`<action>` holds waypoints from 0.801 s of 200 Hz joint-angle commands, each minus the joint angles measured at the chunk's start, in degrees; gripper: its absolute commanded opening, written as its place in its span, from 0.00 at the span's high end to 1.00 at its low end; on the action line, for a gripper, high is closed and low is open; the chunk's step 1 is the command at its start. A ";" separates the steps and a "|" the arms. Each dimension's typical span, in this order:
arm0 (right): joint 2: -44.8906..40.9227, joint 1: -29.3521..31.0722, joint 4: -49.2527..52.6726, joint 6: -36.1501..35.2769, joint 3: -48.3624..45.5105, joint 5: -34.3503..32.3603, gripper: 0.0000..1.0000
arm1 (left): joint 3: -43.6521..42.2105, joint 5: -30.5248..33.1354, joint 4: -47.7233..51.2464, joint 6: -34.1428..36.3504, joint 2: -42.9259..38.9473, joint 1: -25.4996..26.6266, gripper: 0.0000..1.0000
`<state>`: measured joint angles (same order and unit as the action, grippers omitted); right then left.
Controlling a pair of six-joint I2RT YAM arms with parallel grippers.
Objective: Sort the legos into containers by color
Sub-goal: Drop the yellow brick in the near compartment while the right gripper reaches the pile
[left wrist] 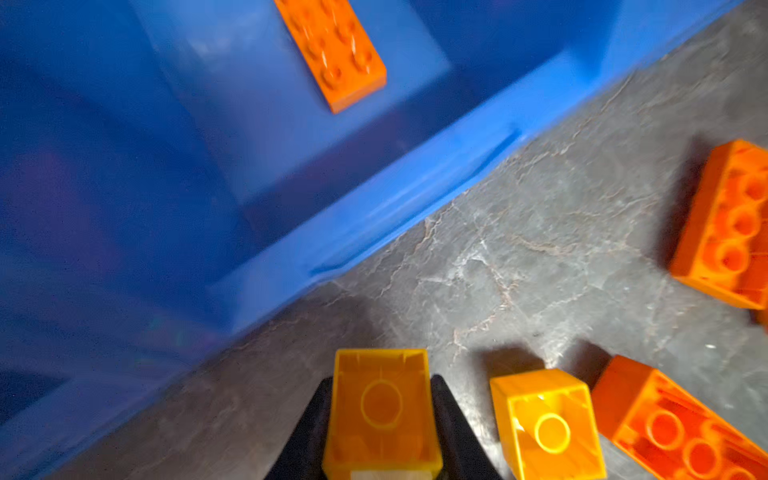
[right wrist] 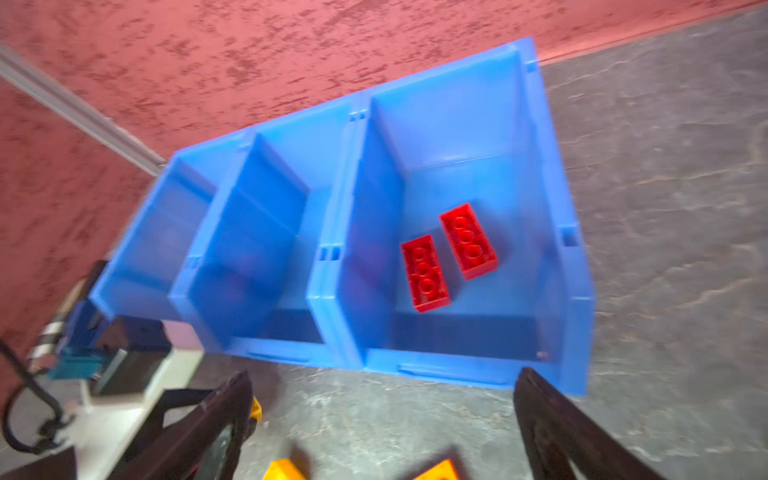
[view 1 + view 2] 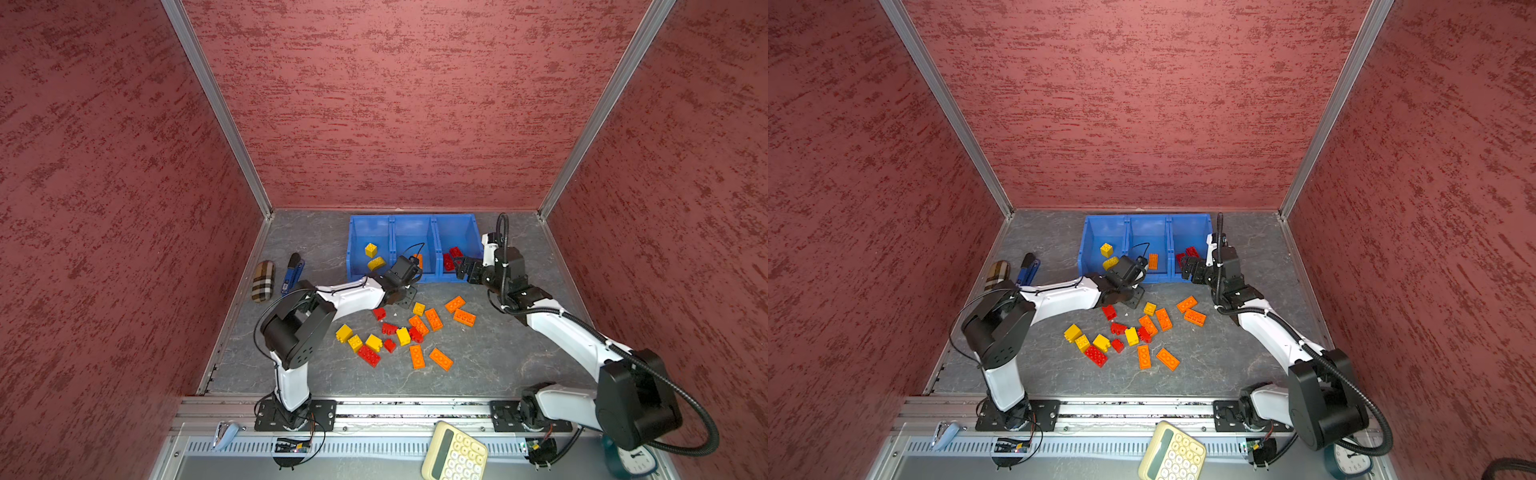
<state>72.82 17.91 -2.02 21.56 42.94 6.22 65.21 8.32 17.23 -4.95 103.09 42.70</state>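
**Holding a yellow 2x2 at the wrong bin's lip**

Risks:
- Left fingers (image 1: 453, 432) sit just in front of the middle bin of the blue bin row (image 3: 411, 218), which holds an orange 2x4 (image 1: 332, 45). The yellows (image 3: 371, 250) are in the row's left bin. Letting go here, or stopping short on the sideways move, would likely mix colours.
- The grip is on two smooth side walls of the yellow 2x2 brick (image 1: 380, 411). Its hollow underside faces the wrist camera and it pokes past the fingertips. My guess: a quick swing could pivot it or let it slip out.
- The row's front lip is close. Too low a path clips it.
- Another yellow 2x2 (image 1: 548, 424) lies just beside the held one on the table (image 3: 519, 353) and may get nudged.

Fingers:
- Left pair is clamped on the yellow 2x2, touching both sides. Can't tell if it's off the table.
- Right fingers (image 2: 557, 428) are spread wide with nothing between them, just in front of the row's right bin and its two red 2x4s (image 2: 467, 241).

Remaining bricks (image 3: 399, 332) lie loose in front of the row.
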 commanded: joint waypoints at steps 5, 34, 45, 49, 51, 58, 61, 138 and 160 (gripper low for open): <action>-0.59 1.35 -2.53 1.90 -0.86 5.73 0.01 | -0.88 5.44 -3.46 -2.08 -6.02 -0.45 0.72; 0.03 2.70 -4.44 4.77 -1.56 6.03 0.01 | -1.47 13.04 -4.62 -1.96 -10.40 -2.01 0.72; 0.29 3.00 -5.28 5.83 -1.67 5.10 0.01 | -1.84 15.55 -5.83 -1.74 -11.75 -2.79 0.72; 0.38 3.01 -5.56 6.05 -1.71 4.78 0.01 | -1.99 16.31 -6.37 -1.74 -12.01 -3.14 0.72; 0.44 2.96 -5.72 6.28 -1.76 4.53 0.01 | -2.01 16.78 -6.65 -1.80 -12.12 -3.37 0.72; 0.55 3.07 -6.44 6.83 -1.88 3.60 0.01 | -1.97 19.19 -6.98 -2.86 -12.25 -4.24 0.71; 0.57 3.06 -6.68 6.96 -1.95 3.28 0.01 | -1.68 20.59 -6.72 -3.77 -12.10 -4.67 0.71; -0.94 3.09 -7.56 9.69 -1.64 -0.72 0.01 | 13.09 13.39 2.92 -16.31 0.86 -16.96 0.70; -2.18 3.10 -7.90 9.64 -3.15 -1.47 0.01 | 17.53 13.39 5.47 -16.84 5.21 -17.88 0.68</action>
<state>72.95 20.60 -7.64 30.04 41.23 7.46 78.76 23.53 18.46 -19.40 104.77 25.54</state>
